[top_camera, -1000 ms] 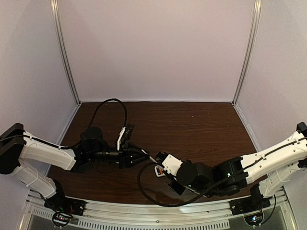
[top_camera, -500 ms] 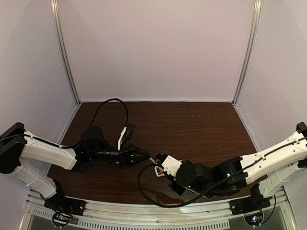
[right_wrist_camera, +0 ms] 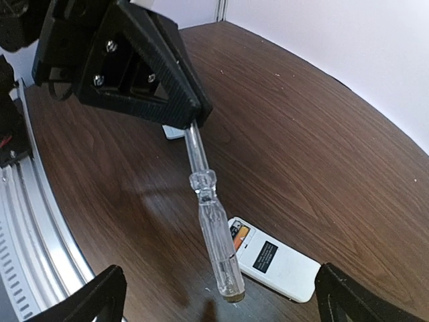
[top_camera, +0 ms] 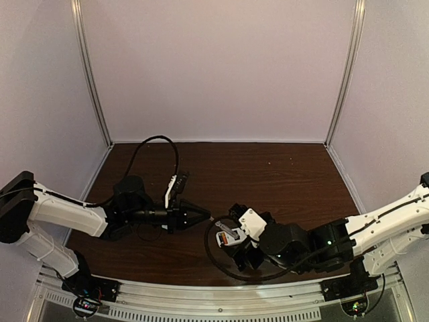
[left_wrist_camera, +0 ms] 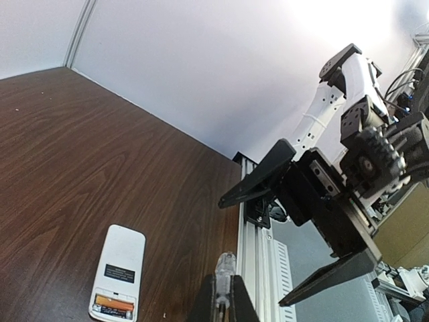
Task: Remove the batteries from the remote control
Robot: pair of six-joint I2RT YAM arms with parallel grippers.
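- left gripper (right_wrist_camera: 192, 115) clamped on the thin end of a clear screwdriver (right_wrist_camera: 216, 241), handle pointing to 5 o'clock; likely the prying tool
- right gripper (left_wrist_camera: 251, 249) spread wide, holding nothing; probably freeing that handle
- remote control (left_wrist_camera: 122, 265) flat on the table (left_wrist_camera: 67, 168) at 4 o'clock of the tool; compartment uncovered, orange battery (left_wrist_camera: 114, 303) inside

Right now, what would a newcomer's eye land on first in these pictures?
First, the clear, slender plastic screwdriver-like tool pinched in the shut left claw, held over the dark wooden table near its front edge. Close by lies the small white rectangular remote control, its compartment open with an orange battery showing. The right claw stands wide open next to it, holding nothing.
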